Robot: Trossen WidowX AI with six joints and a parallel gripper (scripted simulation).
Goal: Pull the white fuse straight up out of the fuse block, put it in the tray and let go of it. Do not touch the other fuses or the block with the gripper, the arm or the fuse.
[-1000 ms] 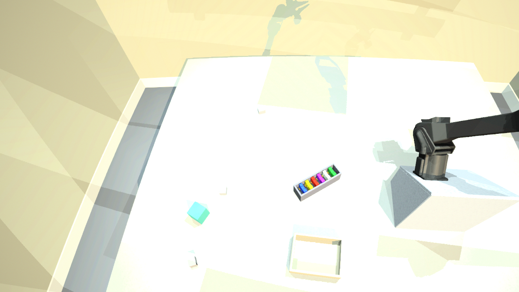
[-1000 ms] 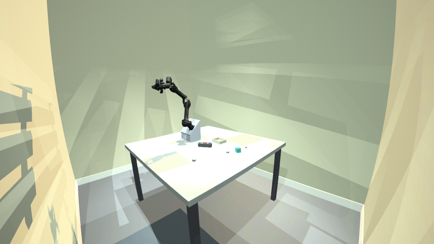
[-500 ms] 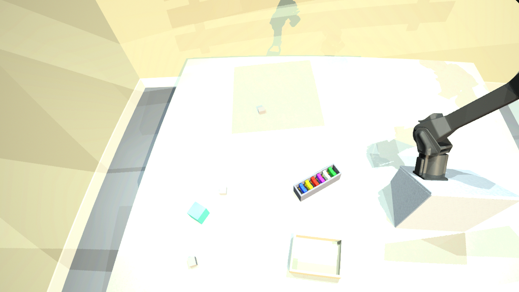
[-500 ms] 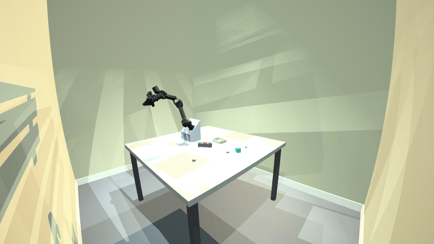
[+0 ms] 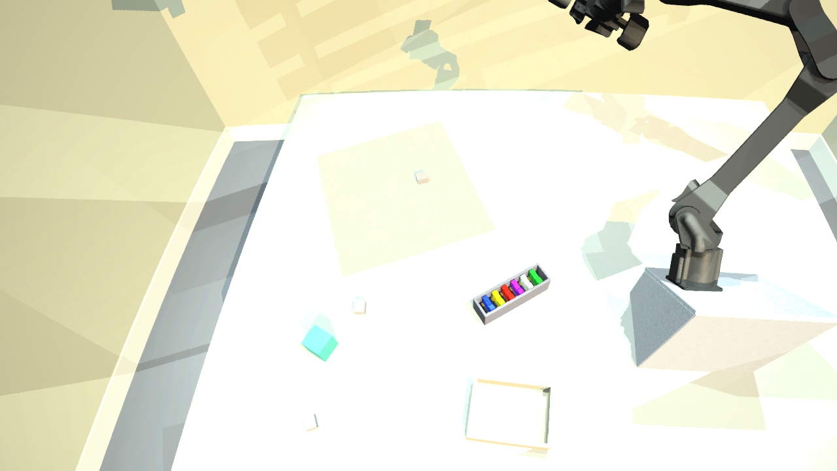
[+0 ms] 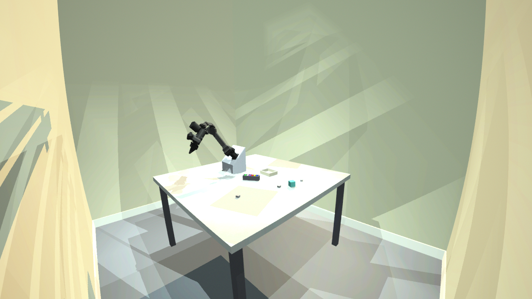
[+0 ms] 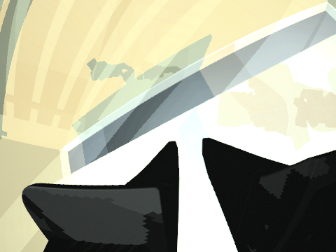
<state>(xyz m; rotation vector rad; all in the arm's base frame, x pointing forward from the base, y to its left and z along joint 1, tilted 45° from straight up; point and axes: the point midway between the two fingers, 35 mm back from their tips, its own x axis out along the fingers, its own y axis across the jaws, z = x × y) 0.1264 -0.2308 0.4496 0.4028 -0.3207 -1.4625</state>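
Top view: dark pincer (image 5: 591,23) narrowed on nothing, high beyond the white bench (image 5: 409,363), well apart from the small white fuse (image 5: 526,281), seated in its grey slotted block (image 5: 511,293); likely pre-set for approach

A smooth, slightly glossy dark finish is seen on the gripper (image 7: 190,145); the table (image 6: 237,226) top appears matt white.

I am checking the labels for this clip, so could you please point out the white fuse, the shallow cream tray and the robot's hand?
white fuse (image 5: 526,281): top view, on its top face.
shallow cream tray (image 5: 507,384): top view, on its far rim.
hand (image 6: 191,150): exterior view, between its fingertips, high above the table.
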